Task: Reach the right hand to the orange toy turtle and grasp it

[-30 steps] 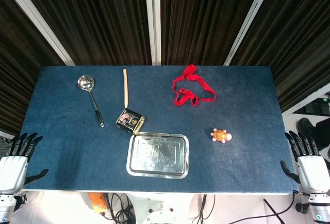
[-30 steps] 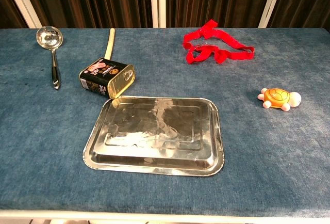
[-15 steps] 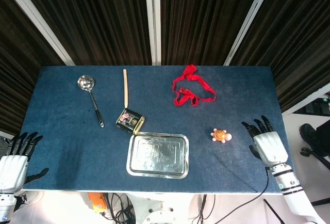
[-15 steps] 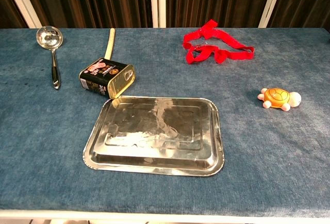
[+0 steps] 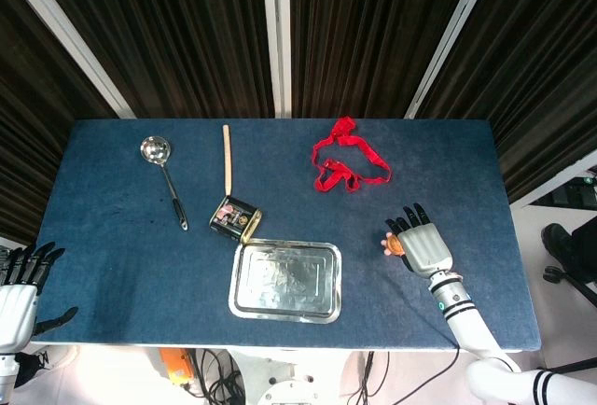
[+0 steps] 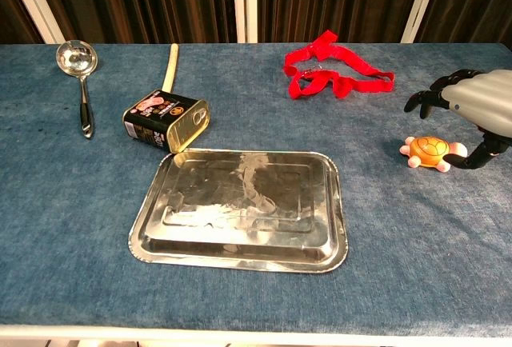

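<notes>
The orange toy turtle lies on the blue table at the right; in the head view more than its left half shows beside my right hand. My right hand hovers just to the right of the turtle, fingers spread and curved downward, holding nothing. In the chest view its thumb hangs just right of the turtle's head, and no contact is visible. My left hand stays off the table's front left corner, fingers apart and empty; the chest view does not show it.
A silver tray lies at the front middle, with a tin can at its far left corner. A ladle and a wooden stick lie at the back left, a red ribbon at the back right.
My right hand has swept in from the table's right edge and now sits at the turtle's right side. My left hand has slipped slightly down and left.
</notes>
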